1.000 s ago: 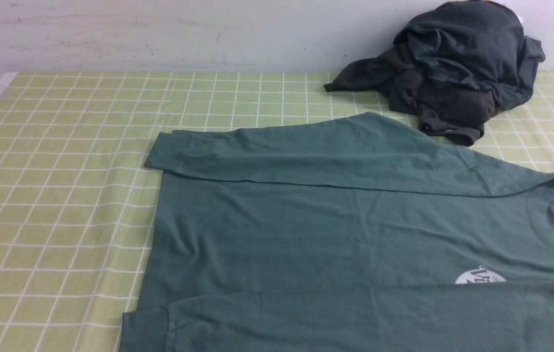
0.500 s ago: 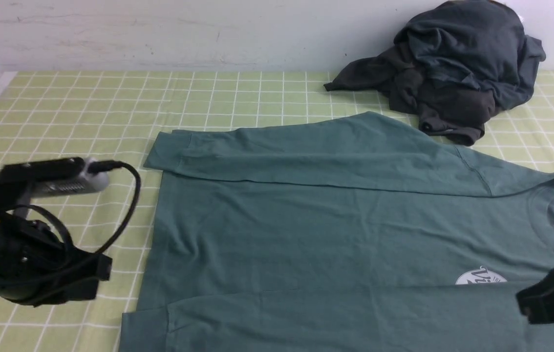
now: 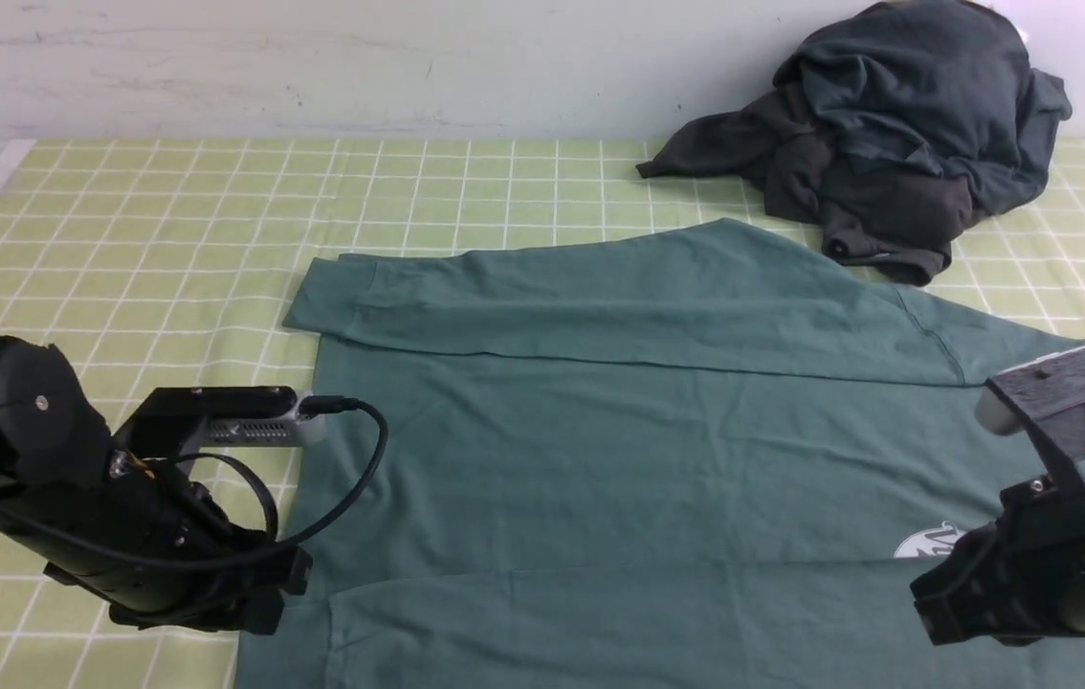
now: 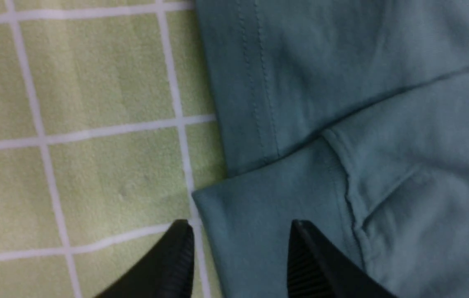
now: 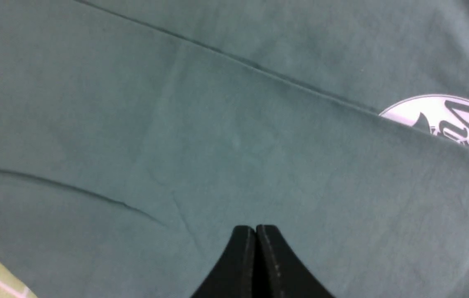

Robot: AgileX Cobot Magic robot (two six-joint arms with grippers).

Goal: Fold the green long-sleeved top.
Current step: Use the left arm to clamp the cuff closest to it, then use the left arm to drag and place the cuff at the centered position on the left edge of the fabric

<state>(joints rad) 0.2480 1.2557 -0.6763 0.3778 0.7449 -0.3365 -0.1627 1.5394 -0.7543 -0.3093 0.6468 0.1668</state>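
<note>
Where no arms showed one second ago, left arm (image 3: 74, 498) and right arm (image 3: 1059, 565) now hang over teal-green cotton long-sleeved top (image 3: 657, 450), flat on green checked tabletop (image 3: 169, 220). Left jaws newly parted astride near sleeve cuff (image 4: 267, 207); right jaws shut, empty, near white chest print (image 5: 445, 120). Likely: next fold grasp beginning.

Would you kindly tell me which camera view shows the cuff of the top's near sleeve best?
The left wrist view: the cuff lies large and sharp, seam visible, right by the open left gripper. The front view shows only part of it, past the left arm. The right wrist view shows no cuff.
</note>
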